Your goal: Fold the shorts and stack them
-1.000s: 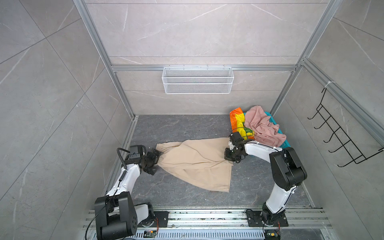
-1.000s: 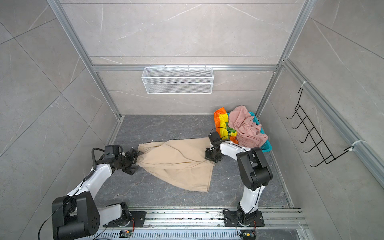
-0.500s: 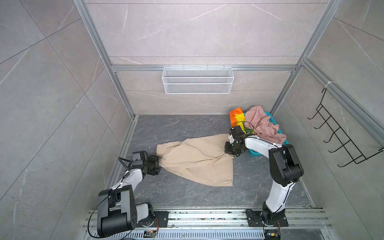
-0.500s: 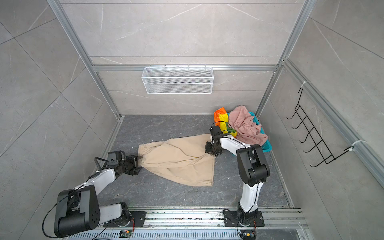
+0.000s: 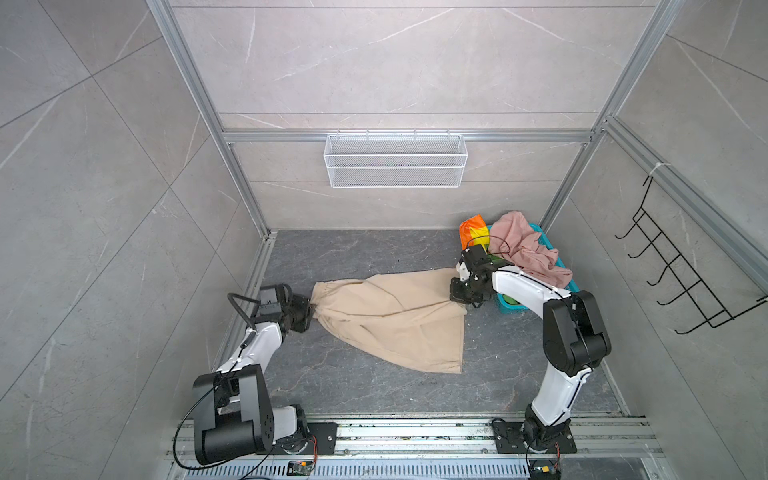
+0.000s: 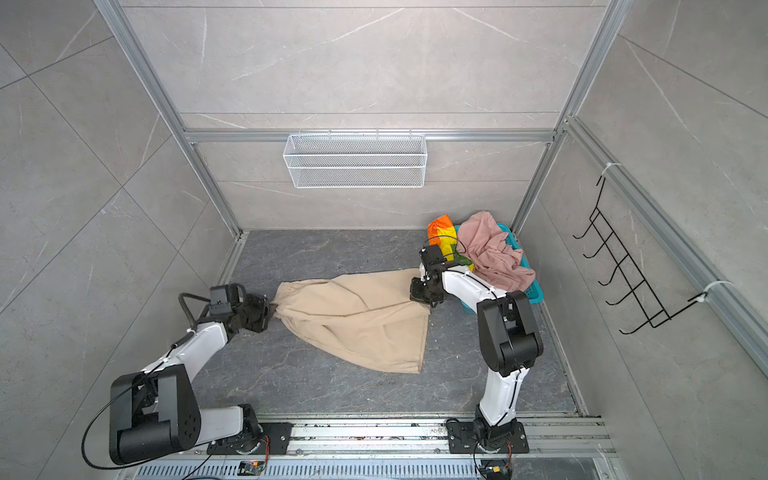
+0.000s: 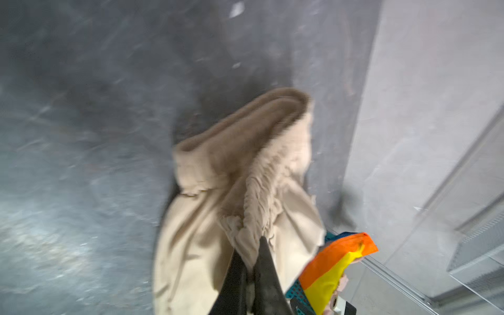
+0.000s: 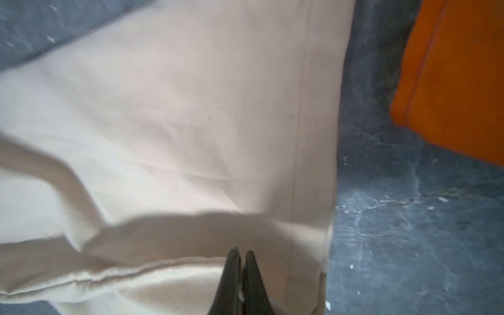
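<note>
Left end effector (image 5: 310, 313) and right end effector (image 5: 460, 300) pinch plain beige fabric shorts (image 5: 390, 320); uneven pulling may slip the hem.

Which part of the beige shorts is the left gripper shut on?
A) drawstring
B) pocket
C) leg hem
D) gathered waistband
D: in the left wrist view the left gripper pinches the gathered waistband of the beige shorts.
</note>
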`<state>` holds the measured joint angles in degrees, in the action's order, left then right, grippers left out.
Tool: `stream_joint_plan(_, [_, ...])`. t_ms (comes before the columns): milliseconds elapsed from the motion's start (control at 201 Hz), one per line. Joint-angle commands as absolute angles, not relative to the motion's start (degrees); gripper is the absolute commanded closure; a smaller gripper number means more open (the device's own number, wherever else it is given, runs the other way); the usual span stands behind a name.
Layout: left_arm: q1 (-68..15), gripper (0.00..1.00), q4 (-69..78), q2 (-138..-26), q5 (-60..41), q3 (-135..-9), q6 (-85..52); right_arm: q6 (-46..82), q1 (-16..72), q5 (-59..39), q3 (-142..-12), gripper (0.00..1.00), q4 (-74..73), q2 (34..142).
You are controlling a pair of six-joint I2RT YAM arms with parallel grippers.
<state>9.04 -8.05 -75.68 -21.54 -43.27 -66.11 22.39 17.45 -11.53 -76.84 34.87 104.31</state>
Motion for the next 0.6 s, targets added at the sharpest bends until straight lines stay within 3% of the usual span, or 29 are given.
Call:
stream_joint_plan(0, [9.48,1.00,-12.15,-78.87,-23.33,-53.90,-58.08,20.82,17.67,-10.76,-81.91,1.00,39.82,94.94])
stream_joint_plan(244, [9.73,1.00,-11.92,-85.31,-25.12,-55.35,-53.80,27.12,26.82,-10.50,-62.81,1.00,36.07,81.55])
stream_joint_plan(418, [10.49,1.00,-8.94,-85.35,-24.81,-46.49,-53.11,35.44,31.40,-11.86,-47.36,1.00,26.85,83.23])
stream_joint_plan(598, [11.91,1.00,-7.71,-86.10,-24.76,-41.58,-51.55,35.64,30.76,-8.90,-45.69,1.00,26.23,87.69])
